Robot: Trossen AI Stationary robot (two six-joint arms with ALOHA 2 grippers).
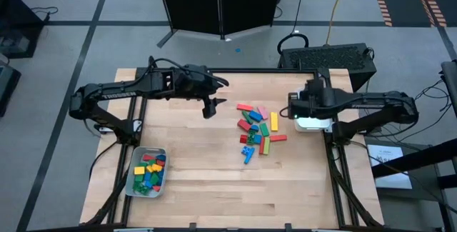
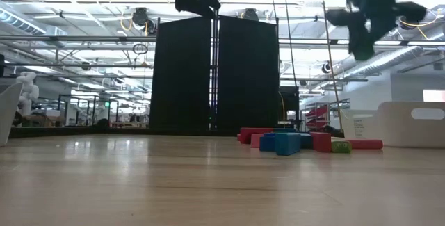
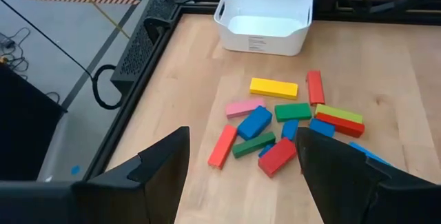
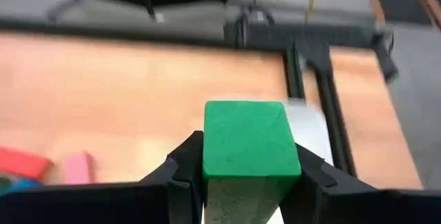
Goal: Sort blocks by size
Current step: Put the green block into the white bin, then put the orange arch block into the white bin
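Wooden tabletop under both arms. I see my left gripper with jaws spread wide and empty, the loose blocks scattered just ahead of them. My right gripper pinches a green block between its jaws, above a white tray.

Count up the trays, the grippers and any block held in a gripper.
Trays: 2 (left tray, right tray)
Grippers: 2 (left gripper open, right gripper gripping)
Held blocks: 1 (green block)
Total: 5
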